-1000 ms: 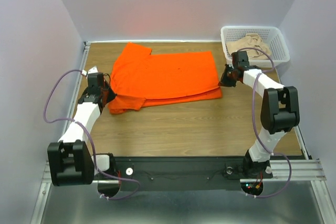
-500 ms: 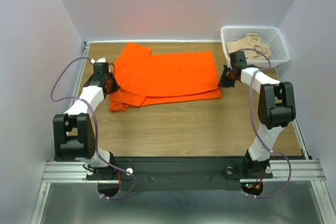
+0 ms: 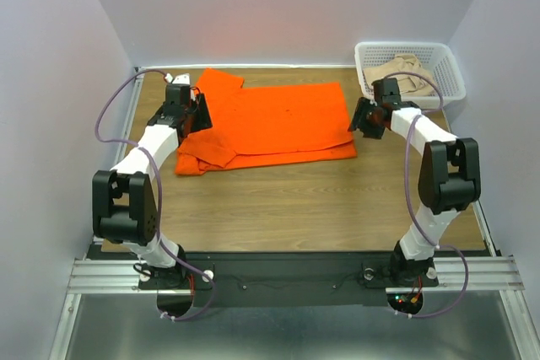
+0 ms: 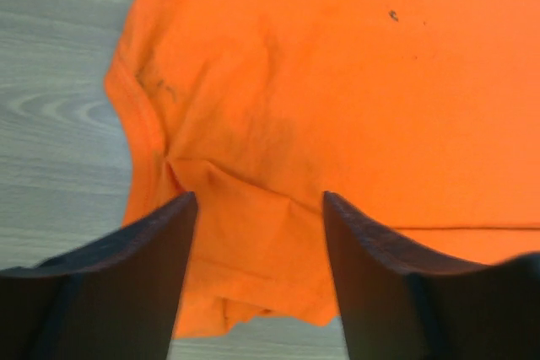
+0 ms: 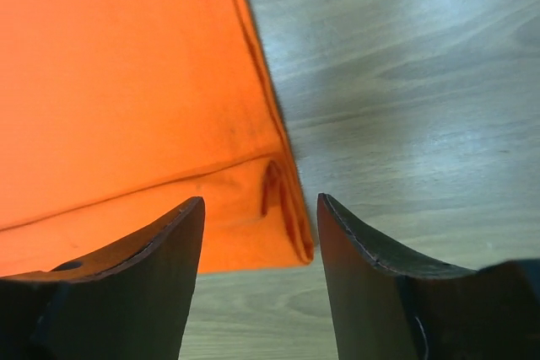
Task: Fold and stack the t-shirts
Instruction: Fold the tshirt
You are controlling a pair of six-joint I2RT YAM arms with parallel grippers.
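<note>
We see the left gripper (image 4: 257, 208) with its fingers well apart and nothing between them, poised over the rumpled sleeve end of the orange shirt (image 4: 337, 82). The right gripper (image 5: 260, 204) is also spread and empty, its fingers straddling the doubled hem corner without closing on it.

From above, the orange shirt lies flat on the table (image 3: 295, 200) with its long axis running from 9 o'clock to 3 o'clock. The left gripper is at the 9 o'clock end and the right gripper at the 3 o'clock end. So the cloth lies toward 3 o'clock from the left gripper and toward 9 o'clock from the right one. One sleeve (image 3: 201, 163) pokes out at the shirt's 11 o'clock corner. Each arm is close to its own end, so we judge neither has the advantage for a fold across that axis (the loose sleeve probably wants tucking first).

At the table's 1 o'clock corner stands a white basket (image 3: 456, 90) with the beige shirt (image 3: 403, 69) crumpled inside it. The right arm is plainly the nearer one to it.
</note>
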